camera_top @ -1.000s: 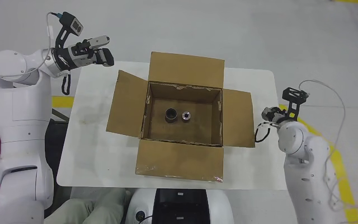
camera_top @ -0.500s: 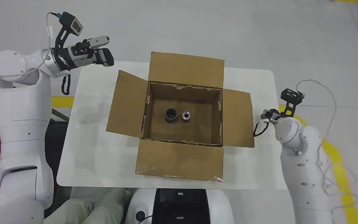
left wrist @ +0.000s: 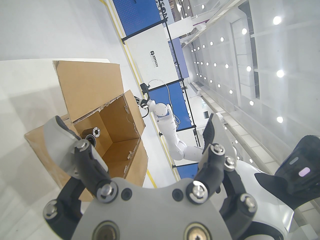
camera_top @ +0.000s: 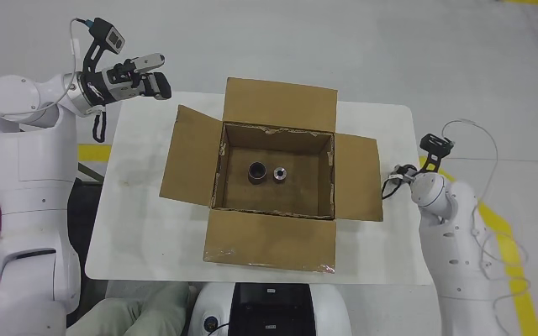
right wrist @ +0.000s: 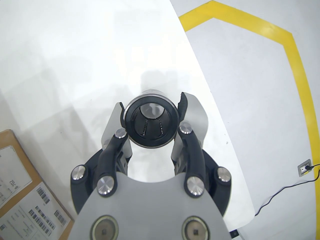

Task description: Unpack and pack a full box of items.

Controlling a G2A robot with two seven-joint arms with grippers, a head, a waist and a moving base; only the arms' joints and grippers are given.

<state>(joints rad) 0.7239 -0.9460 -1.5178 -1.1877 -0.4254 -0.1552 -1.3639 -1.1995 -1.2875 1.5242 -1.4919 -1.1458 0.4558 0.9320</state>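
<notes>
The right end effector (right wrist: pixel 152 104) is clamped on a linear bearing (right wrist: pixel 151 126) — a short steel cylinder with a black end ring and rows of tiny balls lining its bore. It is held over the smooth white table (camera_top: pixel 139 218) near the right edge, just off the box's right flap. The corrugated cardboard box (camera_top: pixel 282 102) sits at the table's middle with all four flaps folded outward. White printed labels (right wrist: pixel 22 188) are stuck on the right flap.

On the box floor lie two round metal parts — a dark hollow cylinder (camera_top: pixel 256 173) and, just right of it, a smaller silvery cylinder (camera_top: pixel 279 175). The left end effector (camera_top: pixel 154 74) is above the table's far left corner, its two pale, flat fingers (left wrist: pixel 58 131) spread wide apart.
</notes>
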